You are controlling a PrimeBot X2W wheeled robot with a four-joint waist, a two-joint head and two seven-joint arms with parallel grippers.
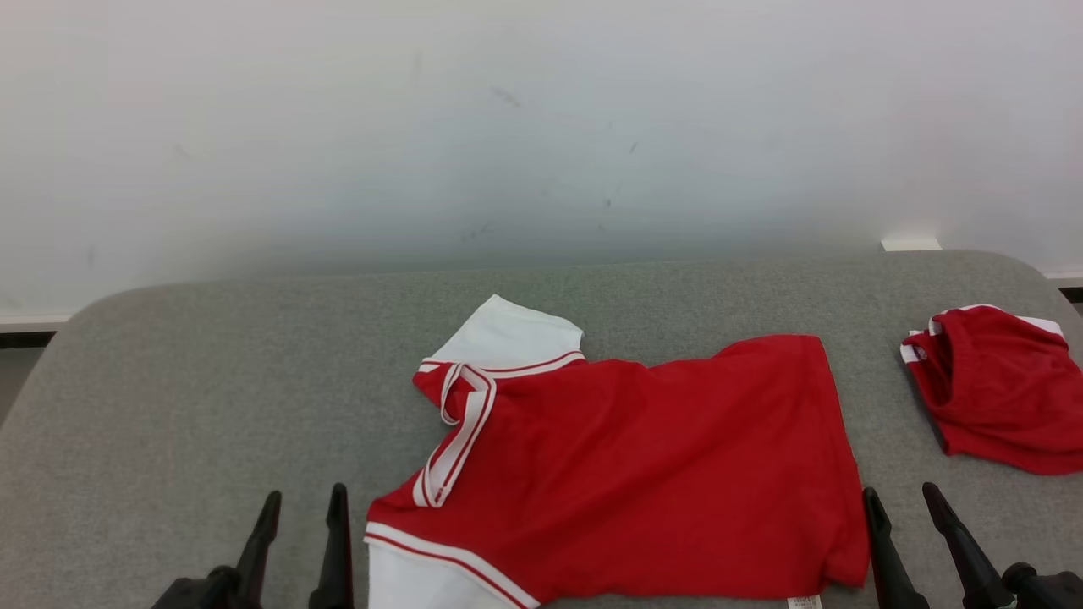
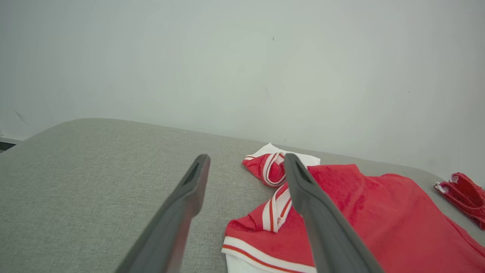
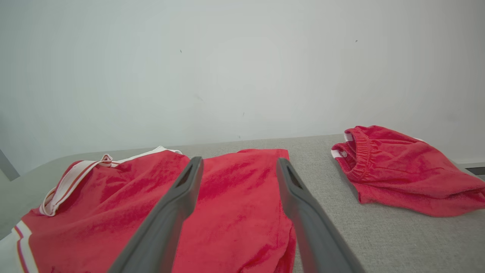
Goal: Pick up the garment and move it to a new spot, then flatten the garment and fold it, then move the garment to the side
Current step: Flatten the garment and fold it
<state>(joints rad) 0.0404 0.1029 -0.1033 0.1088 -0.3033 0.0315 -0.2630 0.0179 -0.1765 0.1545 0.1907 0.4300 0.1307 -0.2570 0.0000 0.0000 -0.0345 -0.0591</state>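
The grey fabric-covered desk point(image 1: 195, 381) stands against a pale wall point(image 1: 508, 127), and its left part lies bare. At the lower left of the head view, the left end effector point(image 1: 305, 492) has its two dark fingers spread wide with nothing between them. It sits just beside the near-left corner of the garment point(image 1: 643, 457) and apart from the cloth. The garment is a red shirt with white sleeves and a red-and-white striped collar point(image 1: 461, 431). It lies spread out, somewhat wrinkled, in the middle of the desk, with the collar to the left and the hem to the right. One white sleeve point(image 1: 503, 338) points toward the wall, and the other reaches the near edge. A small white label point(image 1: 804, 602) shows at the near hem. Just right of that hem, the right end effector point(image 1: 900, 491) is likewise wide open and empty, fingers pointing toward the wall. Farther right, well apart from the shirt, a red bundle point(image 1: 998, 389) with an elastic waistband and white trim rests on the desk's right end.
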